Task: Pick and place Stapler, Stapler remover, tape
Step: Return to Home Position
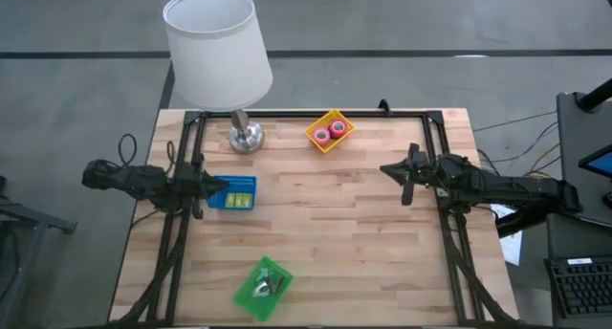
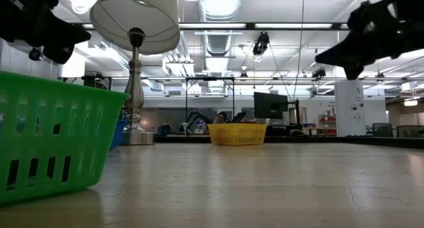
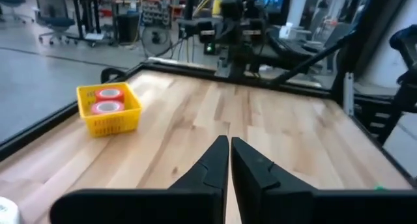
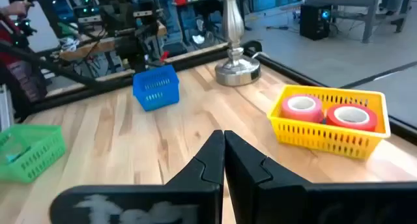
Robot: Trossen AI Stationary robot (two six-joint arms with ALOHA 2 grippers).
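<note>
A: High view — left gripper [image 1: 212, 187] above the blue bin's [image 1: 237, 195] edge, right gripper [image 1: 395, 170] over bare table [image 1: 335, 235]; tape [image 1: 330, 131] sits in the yellow bin [image 1: 337, 116].
B: Low view: both arms high, clear of the lamp [image 2: 134, 29].
A: Wrist views, left then right: each claw's fingers almost meet, gripping nothing.
B: So retract level, straight back — no dipping near bins.
</note>
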